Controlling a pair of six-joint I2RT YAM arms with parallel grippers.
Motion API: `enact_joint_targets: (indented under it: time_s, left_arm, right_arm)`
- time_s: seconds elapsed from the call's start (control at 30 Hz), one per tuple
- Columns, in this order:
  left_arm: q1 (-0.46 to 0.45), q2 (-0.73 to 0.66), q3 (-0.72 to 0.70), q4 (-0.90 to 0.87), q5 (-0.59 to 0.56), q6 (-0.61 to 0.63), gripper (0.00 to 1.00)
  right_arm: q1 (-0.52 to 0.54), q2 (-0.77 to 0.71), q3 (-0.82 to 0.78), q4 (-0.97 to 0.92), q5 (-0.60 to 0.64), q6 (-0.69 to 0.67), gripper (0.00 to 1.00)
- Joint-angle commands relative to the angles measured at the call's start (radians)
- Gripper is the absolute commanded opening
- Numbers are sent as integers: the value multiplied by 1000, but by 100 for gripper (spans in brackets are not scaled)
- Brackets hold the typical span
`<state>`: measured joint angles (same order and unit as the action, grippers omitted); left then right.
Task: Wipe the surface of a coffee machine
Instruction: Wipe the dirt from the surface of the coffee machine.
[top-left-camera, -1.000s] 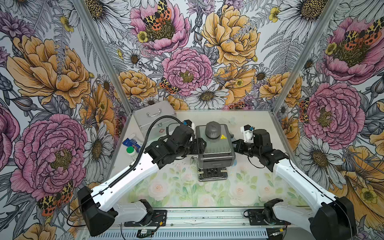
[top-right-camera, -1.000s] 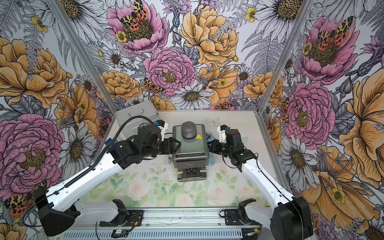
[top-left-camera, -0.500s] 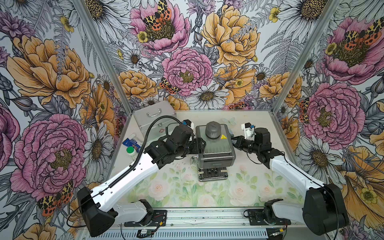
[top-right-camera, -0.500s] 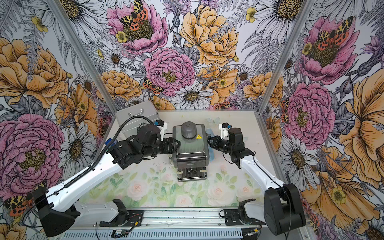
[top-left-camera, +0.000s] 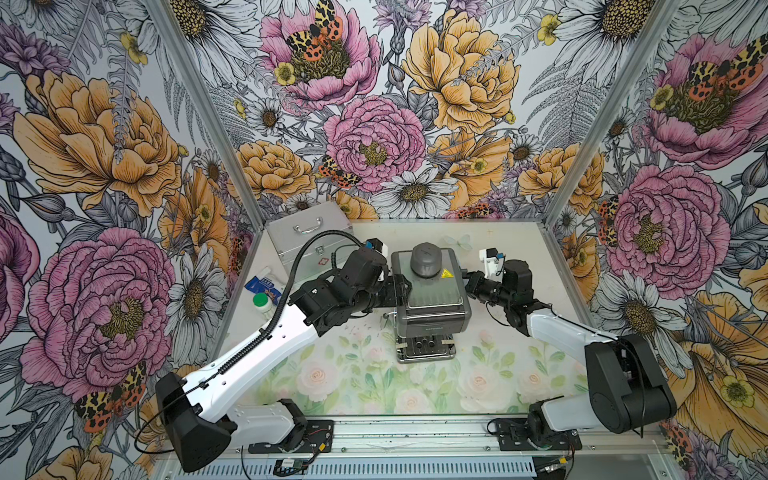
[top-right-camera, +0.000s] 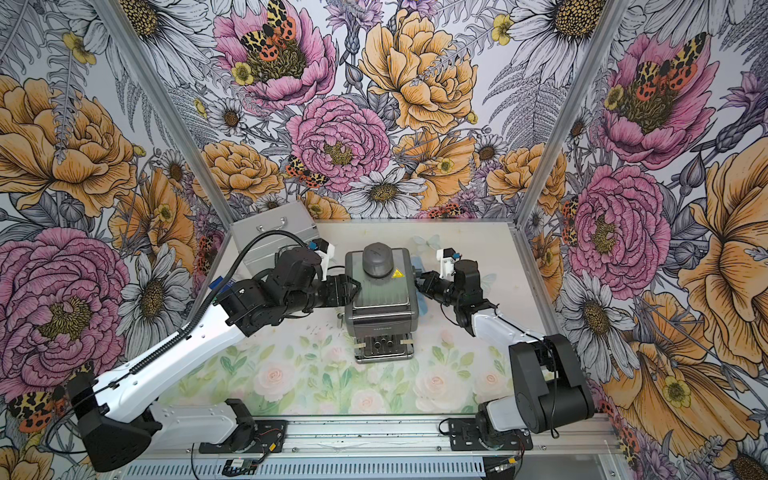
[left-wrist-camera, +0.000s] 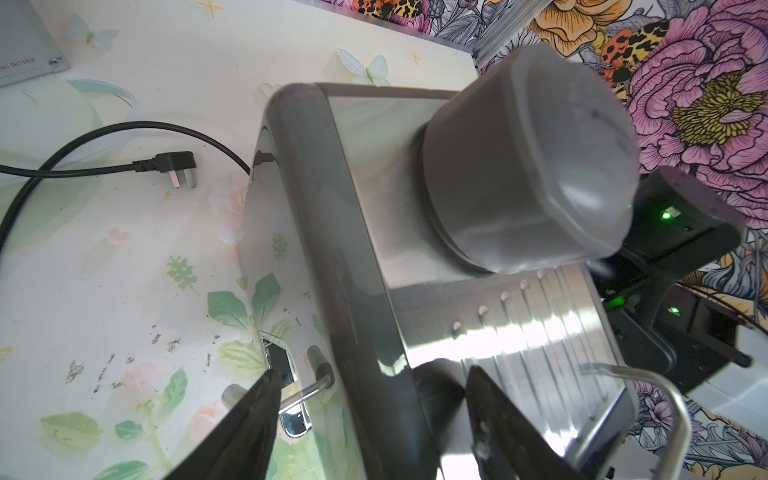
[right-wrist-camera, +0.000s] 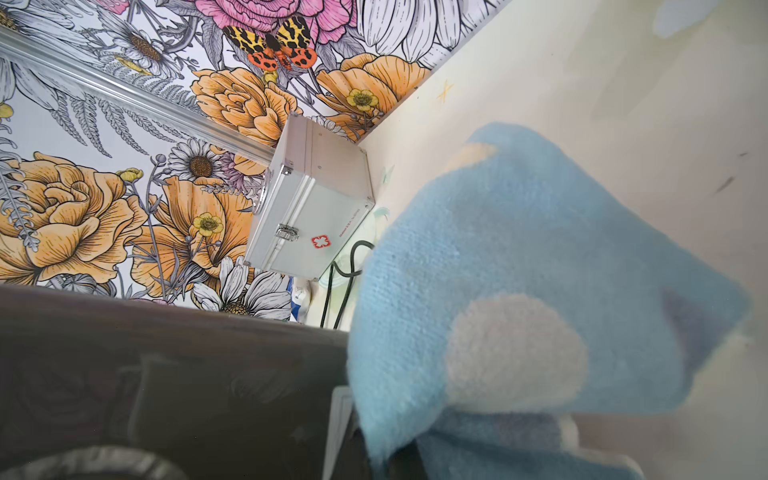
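The right tool (top-right-camera: 420, 283) is clamped on a blue dotted cloth (right-wrist-camera: 540, 270), set against the right flank of the coffee machine (top-left-camera: 432, 301). The machine stands mid-counter (top-left-camera: 519, 249), drip tray toward the robot. The left tool (left-wrist-camera: 370, 372) has its jaws apart, astride the machine's upper left edge, apparently bracing it. The side panel looks to be the stroke in hand. Next, the cloth probably needs dragging along the panel, pressed flat, while the left side steadies.
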<state>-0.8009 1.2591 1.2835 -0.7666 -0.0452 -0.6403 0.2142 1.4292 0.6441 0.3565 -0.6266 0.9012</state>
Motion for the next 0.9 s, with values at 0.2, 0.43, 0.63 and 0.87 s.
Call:
enact_joint_targets:
  time_s: [0.2,0.43,0.63,0.87]
  left_arm:
    - [10,71,-13,-218,-41,33,70]
    - [6,71,-2,-209,-49,40,70]
    - [8,72,10,-197,-57,48,70]
    - [9,70,9,-192,-56,54,70]
  right_arm:
    - [86,-74,-177,-30,-75,-6,0]
    - [119,-135,-280,-86,-54,-21,0]
    - [169,-205,-380,-91,-33,12,0]
    - [254,-526,-382,-286,26,55,0]
